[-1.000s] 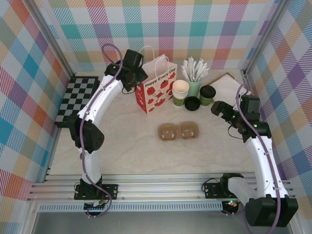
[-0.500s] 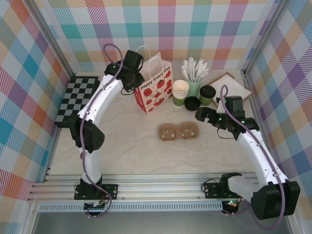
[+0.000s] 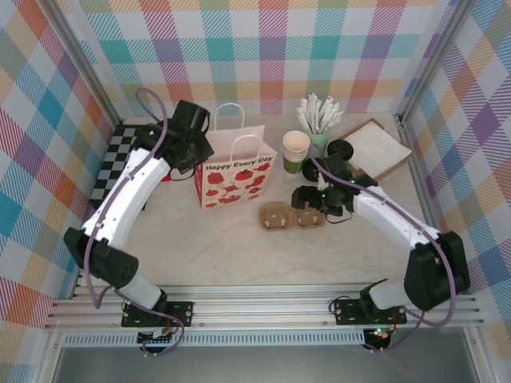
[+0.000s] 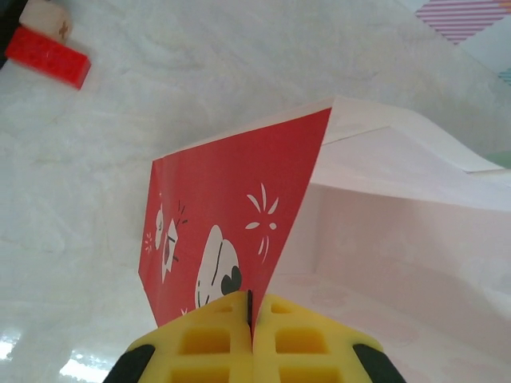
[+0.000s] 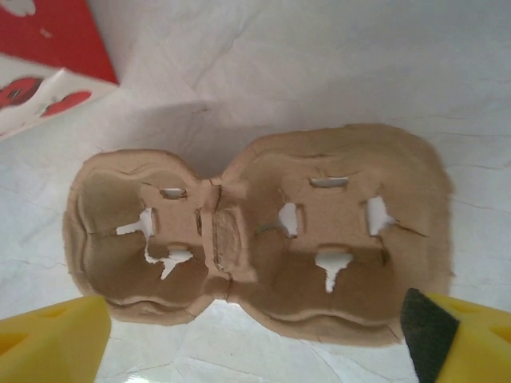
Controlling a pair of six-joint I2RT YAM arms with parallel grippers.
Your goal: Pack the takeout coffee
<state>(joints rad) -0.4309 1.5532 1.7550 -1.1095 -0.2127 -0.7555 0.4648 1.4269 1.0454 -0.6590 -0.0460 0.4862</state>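
1. Table [image 3: 223, 239]: pale marbled top with plaid walls round it.
2. Paper bag [image 3: 239, 171]: white with red strawberry print and lettering. Upright, mouth open, handles up, left of centre. Wrist view [image 4: 231, 215] shows a red side panel and white inside.
3. Checker mat [image 3: 108, 171]: black/white, far left, partly under the L arm.
4. Board [image 3: 382, 144]: brown with a white sheet on top, at the far right corner.
5. Carrier [image 3: 292, 215]: brown cardboard, two cup wells, both empty. Lies flat at table centre, just right of the bag and apart from it. Close view [image 5: 255, 239] shows cut slots in each well.
6. L gripper [image 4: 250, 307]: yellow fingers pressed together w/ the bag's top edge pinched between them, at the bag's left side [image 3: 192, 152].
7. R gripper [image 5: 247, 351]: fingers wide apart, nothing held. Hangs low over the carrier's near edge [image 3: 307, 199].
8. Cream cups [image 3: 296, 144]: stacked, at the back behind the carrier.
9. Stirrer holder [image 3: 320, 142]: pale green, white stirrers fanned out, just right of the cups.
10. Takeout coffee [image 3: 344, 148]: dark cup w/ black lid, at the back between holder and board. Partly behind the R arm and well apart from the carrier.
11. Red block [image 4: 46, 57]: on the table left of the bag.
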